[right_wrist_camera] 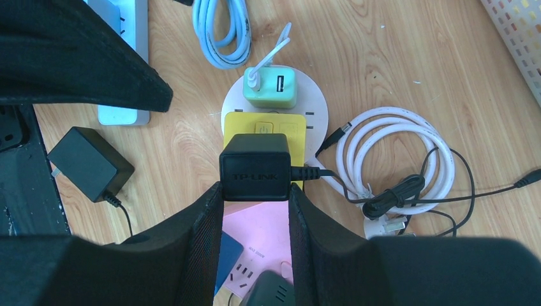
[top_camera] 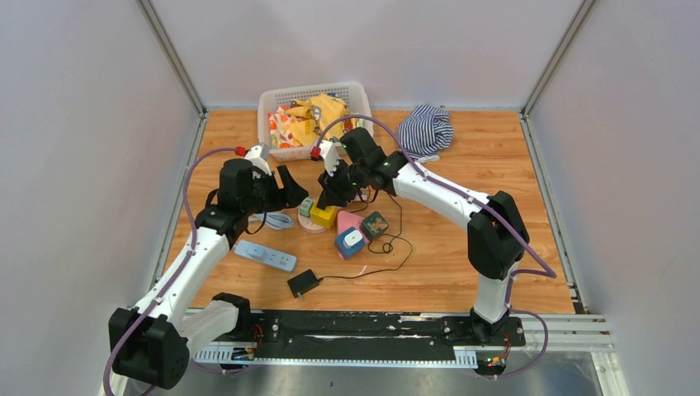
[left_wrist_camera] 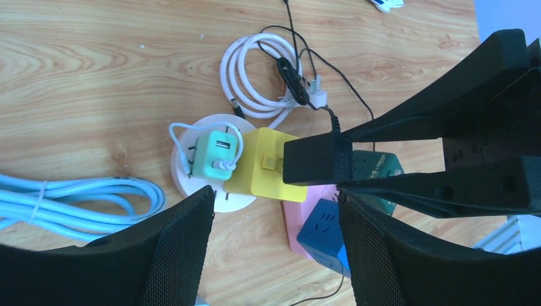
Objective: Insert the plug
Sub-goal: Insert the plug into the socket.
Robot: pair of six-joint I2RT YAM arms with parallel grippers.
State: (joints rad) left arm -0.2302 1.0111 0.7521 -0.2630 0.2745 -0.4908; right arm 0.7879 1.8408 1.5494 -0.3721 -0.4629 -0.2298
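Observation:
My right gripper is shut on a black TP-LINK adapter plug, its thin black cord leading off to the right. The plug sits right over the top face of a yellow cube socket. I cannot tell whether its prongs are in. In the left wrist view the plug overlaps the yellow cube. My left gripper is open and empty, hovering just left of the cube in the top view. The right gripper is above the cube.
The yellow cube rests against a round white socket base carrying a green USB charger. Pink, blue and dark green cube sockets crowd close by. A white cable coil, light blue power strip, second black adapter, basket and striped cloth lie around.

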